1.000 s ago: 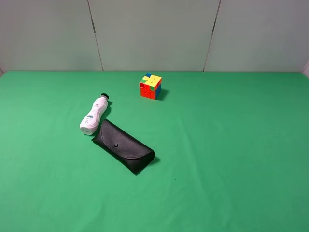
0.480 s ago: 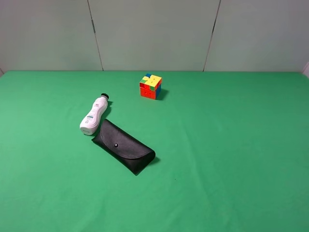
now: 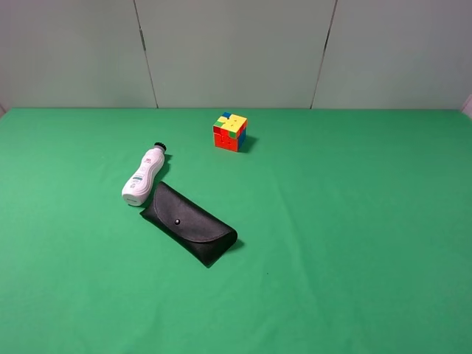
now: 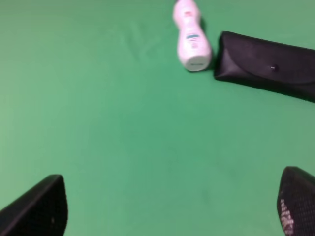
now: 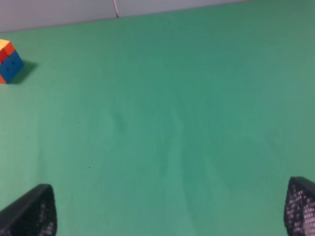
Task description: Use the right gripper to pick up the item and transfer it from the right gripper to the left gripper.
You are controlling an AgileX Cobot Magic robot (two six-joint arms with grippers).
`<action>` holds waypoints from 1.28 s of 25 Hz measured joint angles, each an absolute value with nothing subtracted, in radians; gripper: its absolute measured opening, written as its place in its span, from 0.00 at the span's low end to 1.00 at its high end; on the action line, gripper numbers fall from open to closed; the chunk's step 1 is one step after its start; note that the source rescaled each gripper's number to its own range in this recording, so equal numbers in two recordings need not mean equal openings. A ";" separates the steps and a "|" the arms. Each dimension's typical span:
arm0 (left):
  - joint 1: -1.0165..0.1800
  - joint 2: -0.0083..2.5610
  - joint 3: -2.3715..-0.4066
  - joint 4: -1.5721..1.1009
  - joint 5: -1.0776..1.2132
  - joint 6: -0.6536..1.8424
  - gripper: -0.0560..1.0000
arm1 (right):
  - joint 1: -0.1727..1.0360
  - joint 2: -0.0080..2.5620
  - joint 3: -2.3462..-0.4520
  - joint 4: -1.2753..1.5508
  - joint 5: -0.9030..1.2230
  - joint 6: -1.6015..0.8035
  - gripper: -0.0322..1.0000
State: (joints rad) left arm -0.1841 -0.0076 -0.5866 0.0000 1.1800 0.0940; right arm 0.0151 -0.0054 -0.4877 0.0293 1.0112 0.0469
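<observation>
While lying flat on the green table, white bottle with black brush cap pointing toward the back wall, base end just beside the black glasses case, possibly touching. Farther back and well apart, multicoloured puzzle cube. Seen from the left wrist: left gripper spread wide, nothing between its fingertips, bottle and case well ahead. Seen from the right wrist: right gripper spread fully, empty over bare cloth, cube off at the edge. Neither arm visible from the high camera.
</observation>
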 joint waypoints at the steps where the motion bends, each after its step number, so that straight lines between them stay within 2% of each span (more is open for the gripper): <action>1: -0.184 -0.008 -0.581 0.008 1.180 0.081 0.75 | 0.015 -0.005 -0.488 0.029 1.011 0.047 1.00; 19: -0.184 -0.008 -0.540 0.008 1.179 -0.014 0.75 | 0.015 -0.005 -0.488 0.029 1.011 0.047 1.00; 32: -0.184 -0.008 -0.496 0.009 1.063 -0.029 0.75 | 0.015 -0.005 -0.488 0.029 1.011 0.047 1.00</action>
State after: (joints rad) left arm -0.1841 -0.0076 -0.4962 0.0085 1.0634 -0.0295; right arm 0.0151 -0.0054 -0.4877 0.0293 1.0112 0.0469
